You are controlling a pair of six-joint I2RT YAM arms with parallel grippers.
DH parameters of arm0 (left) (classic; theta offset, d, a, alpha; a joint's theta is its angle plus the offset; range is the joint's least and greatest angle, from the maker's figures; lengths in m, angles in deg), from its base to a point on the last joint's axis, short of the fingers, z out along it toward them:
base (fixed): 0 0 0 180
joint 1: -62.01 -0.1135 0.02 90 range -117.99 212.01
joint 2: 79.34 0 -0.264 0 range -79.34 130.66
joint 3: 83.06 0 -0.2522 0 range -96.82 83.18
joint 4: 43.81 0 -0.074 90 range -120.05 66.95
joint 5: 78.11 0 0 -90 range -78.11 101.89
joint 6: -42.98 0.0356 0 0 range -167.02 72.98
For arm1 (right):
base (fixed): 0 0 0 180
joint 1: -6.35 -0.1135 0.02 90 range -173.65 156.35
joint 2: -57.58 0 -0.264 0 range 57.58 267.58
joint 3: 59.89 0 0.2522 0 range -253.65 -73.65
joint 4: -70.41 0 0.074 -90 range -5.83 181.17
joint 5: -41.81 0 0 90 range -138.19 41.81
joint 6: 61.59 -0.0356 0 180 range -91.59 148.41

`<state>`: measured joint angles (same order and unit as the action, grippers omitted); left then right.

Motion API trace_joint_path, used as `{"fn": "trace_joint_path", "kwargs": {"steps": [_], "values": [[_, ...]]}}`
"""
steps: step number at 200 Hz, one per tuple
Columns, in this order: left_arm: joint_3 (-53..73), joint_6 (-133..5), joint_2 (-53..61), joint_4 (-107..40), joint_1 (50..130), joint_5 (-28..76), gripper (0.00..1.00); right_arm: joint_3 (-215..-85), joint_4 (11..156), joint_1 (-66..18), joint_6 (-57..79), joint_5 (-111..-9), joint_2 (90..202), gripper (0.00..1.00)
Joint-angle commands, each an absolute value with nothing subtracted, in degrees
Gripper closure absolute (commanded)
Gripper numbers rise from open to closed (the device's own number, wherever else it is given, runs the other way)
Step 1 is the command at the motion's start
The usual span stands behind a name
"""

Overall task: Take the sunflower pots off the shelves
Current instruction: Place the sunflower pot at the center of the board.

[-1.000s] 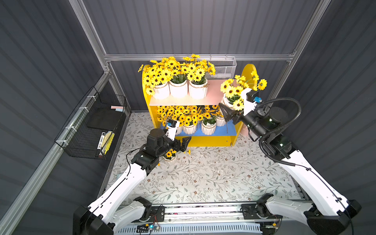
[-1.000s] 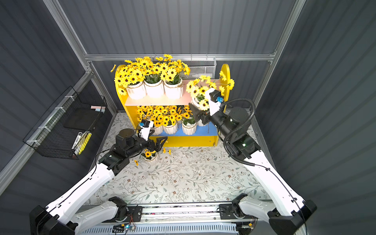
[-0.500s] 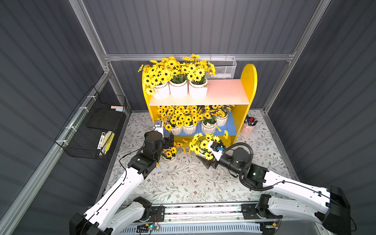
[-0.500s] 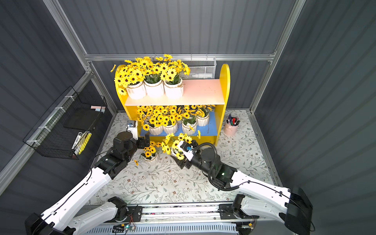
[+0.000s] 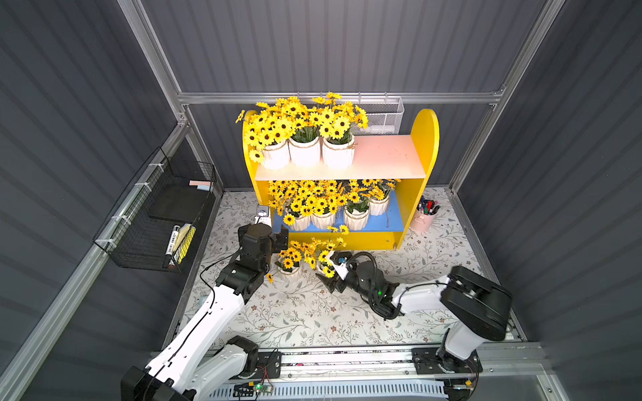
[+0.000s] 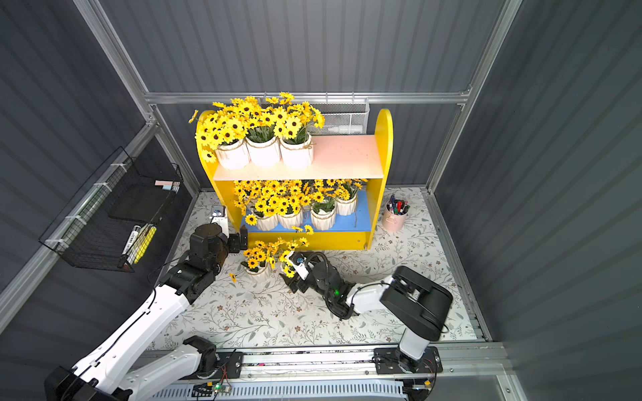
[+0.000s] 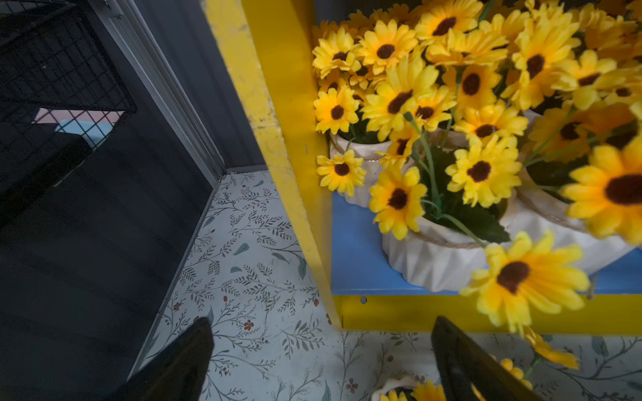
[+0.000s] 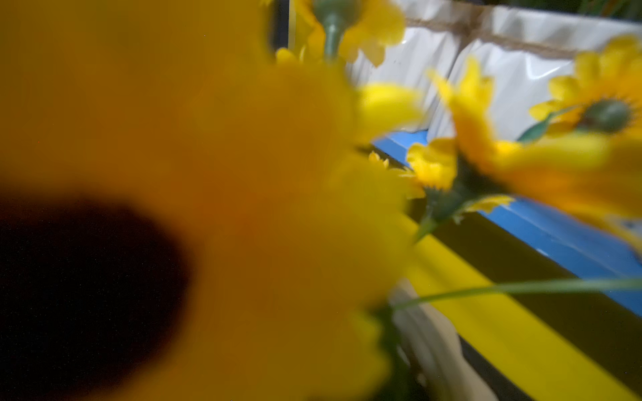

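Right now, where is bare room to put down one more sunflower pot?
Free: the right half of the pink board, up to the yellow side panel; the mat along the front rail. Crowded: that board's left half, three pots; the blue board; the mat before the shelf: one loose pot, one held pot in the right gripper.

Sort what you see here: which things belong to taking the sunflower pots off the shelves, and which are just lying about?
Belong to the job: sunflower pots, shelves, left gripper, right gripper.
Just lying about: pink cup of pens, black wire basket, white mesh basket.
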<state>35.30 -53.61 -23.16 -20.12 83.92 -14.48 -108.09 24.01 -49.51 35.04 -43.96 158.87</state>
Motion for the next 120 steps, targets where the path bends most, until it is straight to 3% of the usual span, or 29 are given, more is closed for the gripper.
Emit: {"fn": "trace_joint_path", "kwargs": {"steps": [1, 120], "values": [[35.85, -52.42, -23.45, -21.44, 83.72, -13.27, 0.01, -110.22, 4.60, -49.55, 36.79, -44.62, 162.73, 1.00], [36.15, -52.79, -23.89, -22.00, 83.72, -11.40, 0.01, -117.06, 3.12, -49.11, 36.21, -45.47, 181.39, 1.00]]}}
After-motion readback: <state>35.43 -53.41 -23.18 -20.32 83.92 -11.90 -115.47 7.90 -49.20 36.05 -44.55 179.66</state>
